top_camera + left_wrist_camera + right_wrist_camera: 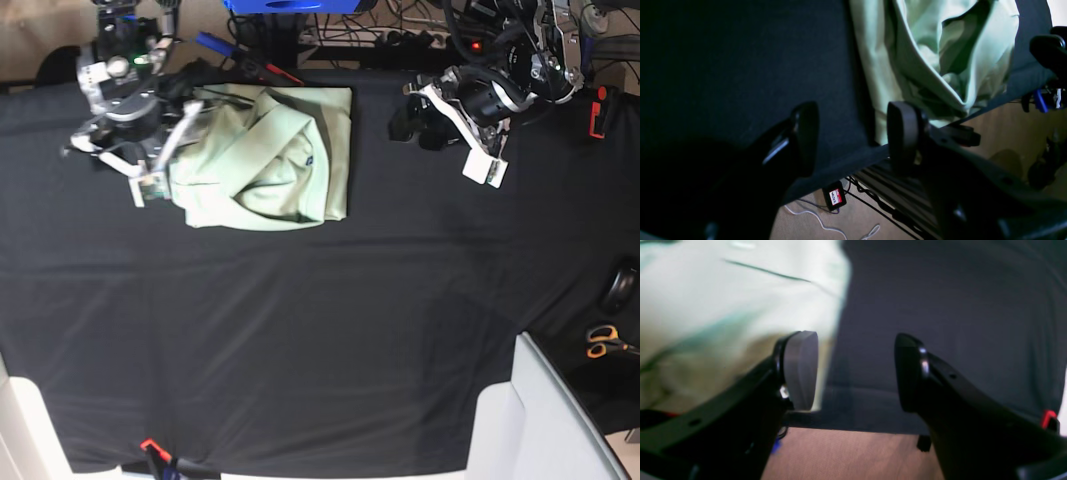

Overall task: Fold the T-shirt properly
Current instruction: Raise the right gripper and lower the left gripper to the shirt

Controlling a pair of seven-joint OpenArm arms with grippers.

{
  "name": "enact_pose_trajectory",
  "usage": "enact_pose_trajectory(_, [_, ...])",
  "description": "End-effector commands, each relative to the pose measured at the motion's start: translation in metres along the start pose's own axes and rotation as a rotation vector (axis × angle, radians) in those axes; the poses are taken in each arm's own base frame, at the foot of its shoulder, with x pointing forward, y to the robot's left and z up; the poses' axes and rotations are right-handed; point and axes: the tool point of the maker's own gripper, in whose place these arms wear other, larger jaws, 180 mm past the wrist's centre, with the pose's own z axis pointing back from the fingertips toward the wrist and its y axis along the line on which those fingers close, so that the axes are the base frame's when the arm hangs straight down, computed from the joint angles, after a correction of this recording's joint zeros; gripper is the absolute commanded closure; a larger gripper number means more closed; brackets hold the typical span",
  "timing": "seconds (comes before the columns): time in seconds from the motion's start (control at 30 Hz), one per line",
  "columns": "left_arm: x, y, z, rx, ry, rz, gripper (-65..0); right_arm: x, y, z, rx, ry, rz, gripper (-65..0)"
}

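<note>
The pale mint-green T-shirt (270, 155) lies crumpled and partly folded on the black table cloth (300, 320), near the far edge. A tiny dark blue label (309, 158) shows on it. My right gripper (165, 150) is at the shirt's left edge; in the right wrist view it (855, 371) is open and empty, with the shirt (723, 306) beside its left finger. My left gripper (418, 122) is to the right of the shirt, apart from it. In the left wrist view it (853, 136) is open and empty over the table edge, with the shirt (927, 50) beyond.
Scissors (600, 342) and a black rounded object (620, 290) lie at the right edge. A white panel (545, 420) stands at the front right. Cables and a blue box (290, 5) sit behind the far edge. Floor and cables (826, 223) show below the table edge.
</note>
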Motion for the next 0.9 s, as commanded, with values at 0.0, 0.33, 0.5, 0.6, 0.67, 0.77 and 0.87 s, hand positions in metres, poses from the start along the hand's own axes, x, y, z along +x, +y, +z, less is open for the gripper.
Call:
enact_pose_trajectory(0.0, [0.006, -0.004, 0.002, -0.015, -0.028, -0.002, -32.6, 0.009, -0.006, 0.002, -0.018, -0.038, -0.011, -35.0])
enact_pose_trajectory(0.33, [0.018, -0.074, -0.025, -0.245, -0.041, 0.041, -32.4, 0.000, -0.019, -0.006, -0.048, -0.032, -0.018, -35.0])
enact_pose_trajectory(0.5, [0.011, -0.071, -0.029, -0.201, -0.020, 0.141, -32.2, 0.006, -0.027, -0.008, -0.063, -0.043, -0.002, -35.0])
enact_pose_trajectory(0.6, [0.000, -0.066, -0.028, -0.168, 0.005, 0.193, -27.2, 0.005, -0.027, -0.008, -0.063, -0.041, 0.000, -35.0])
enact_pose_trajectory(0.67, [-0.006, -0.070, -0.028, -0.175, 0.017, 0.202, -23.3, 0.004, -0.027, -0.009, -0.062, -0.039, 0.000, -35.0])
enact_pose_trajectory(0.77, [-0.007, -0.078, -0.031, -0.190, 0.009, 0.231, -23.0, 0.003, -0.027, -0.008, -0.061, -0.036, 0.001, -35.0])
enact_pose_trajectory(0.87, [-0.015, -0.082, -0.030, -0.190, 0.013, 0.262, -23.2, -0.003, -0.025, -0.009, -0.056, -0.021, 0.003, -35.0])
